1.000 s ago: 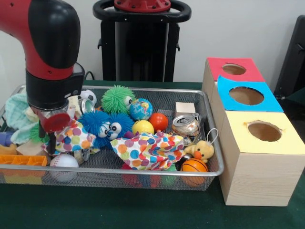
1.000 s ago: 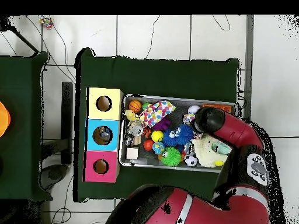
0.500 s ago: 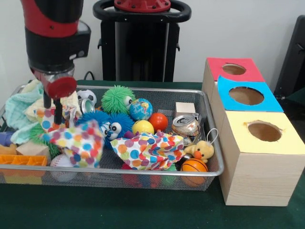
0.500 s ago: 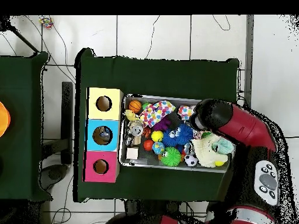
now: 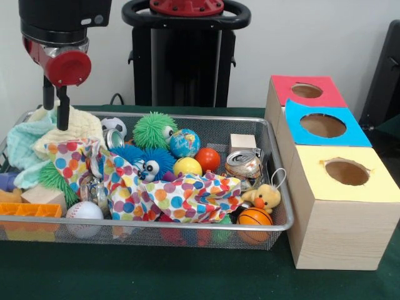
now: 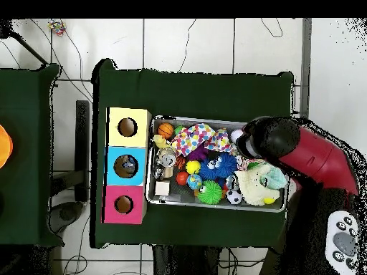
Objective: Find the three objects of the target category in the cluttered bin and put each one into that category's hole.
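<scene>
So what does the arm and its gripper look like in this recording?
The arm is bulky and rounded, glossy red with black sections. In the front view its black cylindrical wrist ends in a red round cap, and the gripper has two thin, dark, straight fingers. A white panel with round buttons is visible from overhead.

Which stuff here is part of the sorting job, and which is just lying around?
Job:
gripper
wire bin and its clutter, e.g. spotted cloth
red box
blue box
yellow box

Lying about:
black stand
second table
</scene>
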### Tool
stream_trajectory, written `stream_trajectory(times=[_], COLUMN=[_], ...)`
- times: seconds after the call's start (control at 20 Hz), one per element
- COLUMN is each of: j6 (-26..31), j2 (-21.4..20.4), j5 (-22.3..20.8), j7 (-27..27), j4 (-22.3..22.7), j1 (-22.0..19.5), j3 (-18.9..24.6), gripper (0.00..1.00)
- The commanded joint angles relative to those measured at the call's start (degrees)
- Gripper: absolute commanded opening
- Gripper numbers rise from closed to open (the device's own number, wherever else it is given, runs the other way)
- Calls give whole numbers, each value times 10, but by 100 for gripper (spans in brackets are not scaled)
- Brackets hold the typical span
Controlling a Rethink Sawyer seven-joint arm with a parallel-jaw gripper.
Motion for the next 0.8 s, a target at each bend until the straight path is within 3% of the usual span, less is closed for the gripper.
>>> stream_trajectory(times=[0.05, 0.5, 0.8], j6=[50, 17, 29], j2=[19, 49, 59], j5=[-19, -9, -5], j7=[4, 39, 42], j4=[19, 12, -7], j1=[4, 20, 25], j3=[47, 54, 50], gripper=[100, 100, 100])
